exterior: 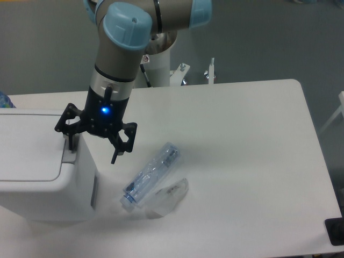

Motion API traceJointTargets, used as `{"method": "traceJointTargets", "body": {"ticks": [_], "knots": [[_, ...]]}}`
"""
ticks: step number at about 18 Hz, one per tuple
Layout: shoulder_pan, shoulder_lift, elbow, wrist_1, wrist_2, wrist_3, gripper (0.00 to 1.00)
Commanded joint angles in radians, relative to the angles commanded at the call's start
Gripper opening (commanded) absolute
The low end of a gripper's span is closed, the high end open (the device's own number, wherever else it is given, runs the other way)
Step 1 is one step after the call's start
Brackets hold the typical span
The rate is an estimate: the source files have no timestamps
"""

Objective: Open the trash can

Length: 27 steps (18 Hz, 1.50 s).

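The trash can (37,177) is a boxy white bin at the left edge of the table, its flat lid lying down. A grey push tab (70,153) sits on its right rim. My gripper (91,152) hangs open over that rim, a blue light glowing on its body. The left finger (69,141) points down right above the tab; whether it touches is unclear. The right finger (115,153) hangs in the air beside the bin's right wall. Nothing is held between them.
A clear plastic bottle (151,174) lies on its side on the white table (242,161), just right of the bin, with a crumpled clear wrapper (169,196) beside it. The robot's white base post (159,67) stands behind the table.
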Motion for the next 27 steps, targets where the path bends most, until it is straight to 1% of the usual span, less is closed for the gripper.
{"method": "traceJointTargets", "body": {"ticks": [13, 27], "knots": [[0.000, 0.000, 0.011, 0.002, 0.028, 0.002, 1.00], [0.002, 0.003, 0.015, 0.002, 0.029, 0.003, 1.00]]}}
